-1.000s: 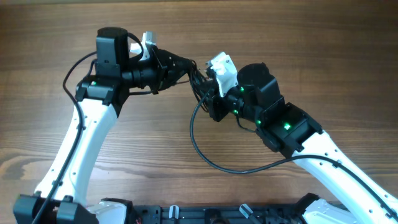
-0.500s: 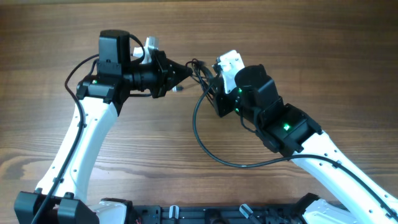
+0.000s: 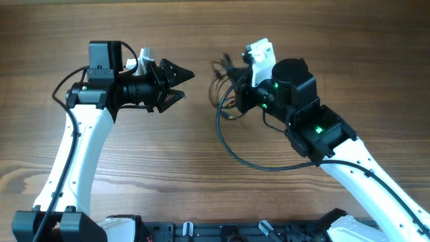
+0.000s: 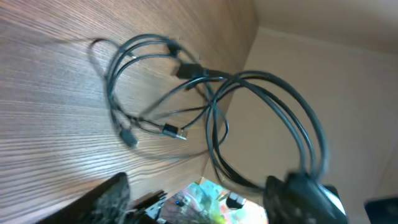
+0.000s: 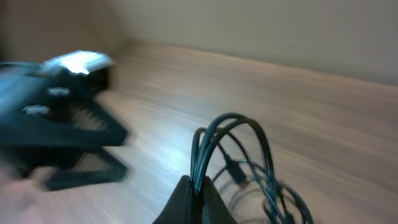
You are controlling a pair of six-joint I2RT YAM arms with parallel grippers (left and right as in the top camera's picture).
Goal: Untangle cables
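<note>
Tabletop (image 3: 168, 168): brown wood with long grain lines.
Cables (image 3: 225, 138): thin black bunch, right of middle, all lifted.
Feel: probably light and floppy; loops may snag.
Best hold: likely a loose plug end, not the knot.
Right tool (image 5: 193, 190): pinching a loop.
Left tool (image 3: 176, 84): spread, holding nothing, well apart.

The cables (image 4: 189, 70) have a smooth, slightly glossy rubber-like coat; the table (image 3: 168, 168) is matt wood (with clear grain)

Wooden table (image 3: 168, 161) with tangled cables (image 4: 210, 112)
</note>
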